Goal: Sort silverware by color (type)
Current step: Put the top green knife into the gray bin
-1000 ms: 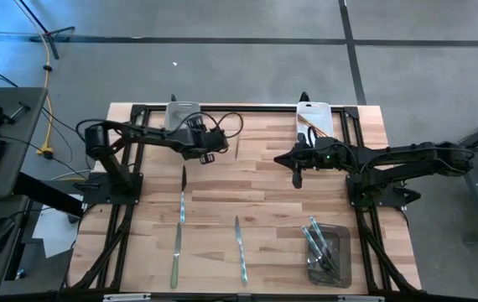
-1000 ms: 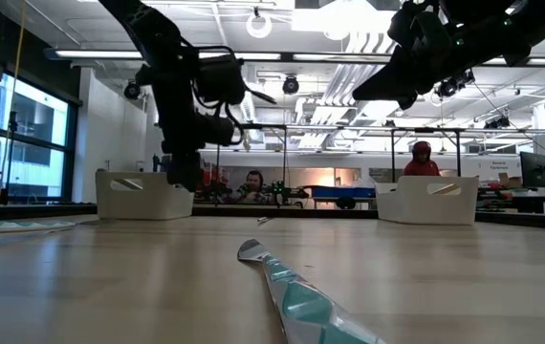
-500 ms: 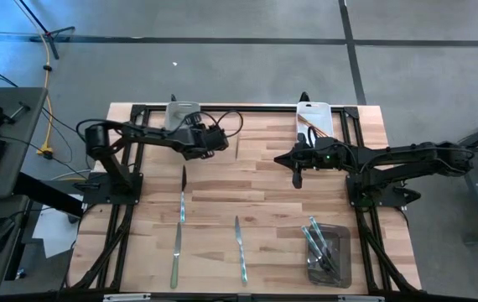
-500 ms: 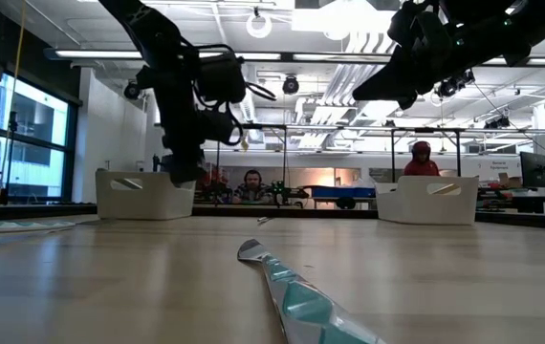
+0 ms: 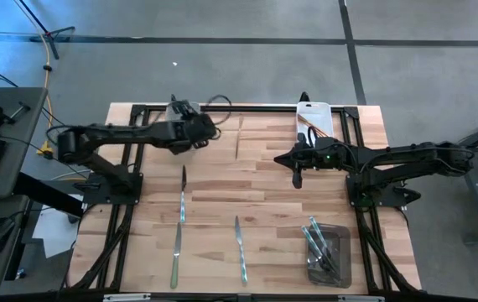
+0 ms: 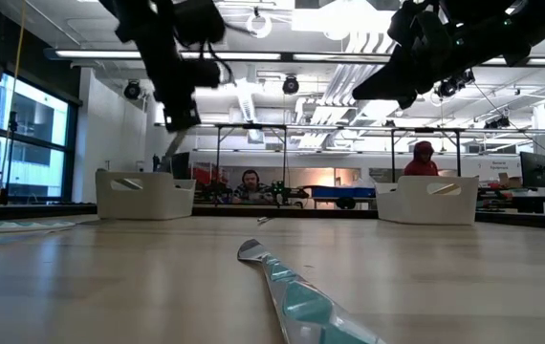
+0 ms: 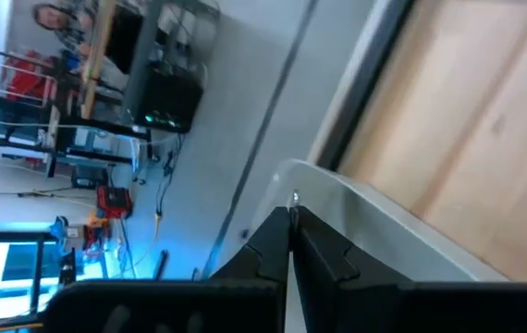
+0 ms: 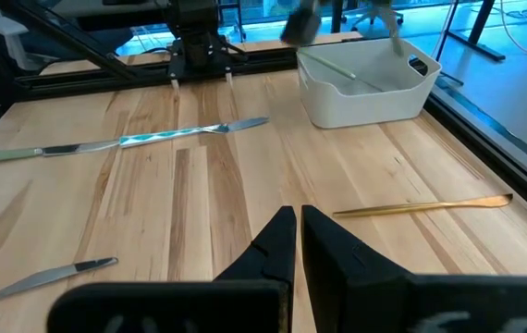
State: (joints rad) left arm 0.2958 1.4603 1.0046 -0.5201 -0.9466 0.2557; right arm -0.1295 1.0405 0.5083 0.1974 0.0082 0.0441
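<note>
Several slim pieces of silverware lie flat on the wooden table: two silvery knives (image 5: 183, 191) (image 5: 176, 252), an iridescent one (image 5: 239, 248) and a gold one (image 5: 239, 141). My left gripper (image 5: 208, 130) hangs shut, high over the far-left white bin (image 5: 180, 111). Its wrist view shows the silvery tip of a slim piece between the fingers (image 7: 291, 222). My right gripper (image 5: 296, 174) is shut and holds nothing, above the table's middle right. It stands short of the gold knife (image 8: 421, 205).
A second white bin (image 5: 314, 117) stands at the far right. A clear bin (image 5: 327, 252) at the near right holds several iridescent pieces. A slim piece lies in the far-left white bin (image 8: 365, 79). People sit beyond the far edge (image 6: 251, 182).
My left gripper has risen from just above the far-left white bin. It has drawn back a little toward the table's left edge, rolled somewhat, and its fingers have shut on a slim piece. The silverware on the table has stayed where it was.
</note>
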